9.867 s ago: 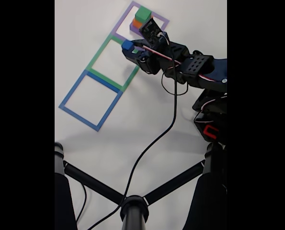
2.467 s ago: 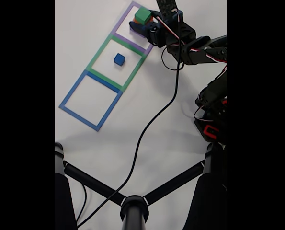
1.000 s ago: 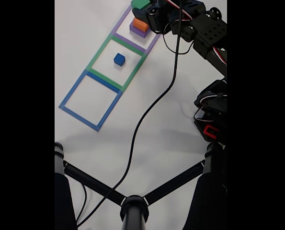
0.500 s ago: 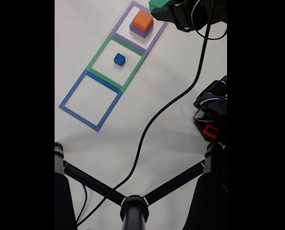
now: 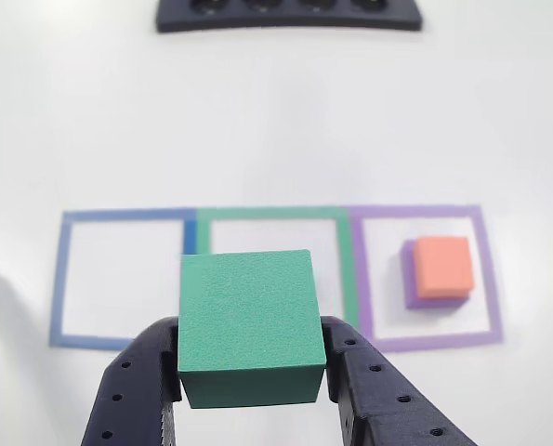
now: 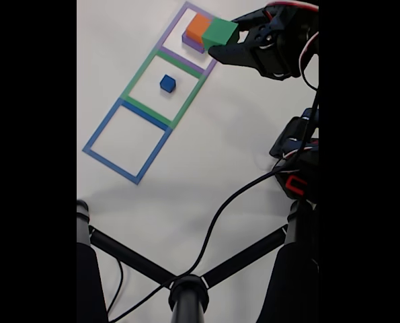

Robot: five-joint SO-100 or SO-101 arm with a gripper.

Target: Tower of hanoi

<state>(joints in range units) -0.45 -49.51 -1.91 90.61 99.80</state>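
The gripper (image 5: 252,376) is clenched on a green cube (image 5: 248,325), one black finger (image 5: 141,390) pressed to each side; the cube fills the gap between them. The cube is matte, with a slightly grainy top and crisp edges. In the fixed view the gripper (image 6: 228,42) holds the green cube (image 6: 220,32) raised above the white bench (image 6: 206,155), just beside an orange cube (image 6: 198,28) stacked on a purple cube (image 6: 194,44) inside a purple square outline (image 6: 170,33). A small dark blue cube (image 6: 167,83) sits inside a green square outline (image 6: 136,77), well apart from the gripper. A blue square outline (image 6: 100,131) lies next in the row.
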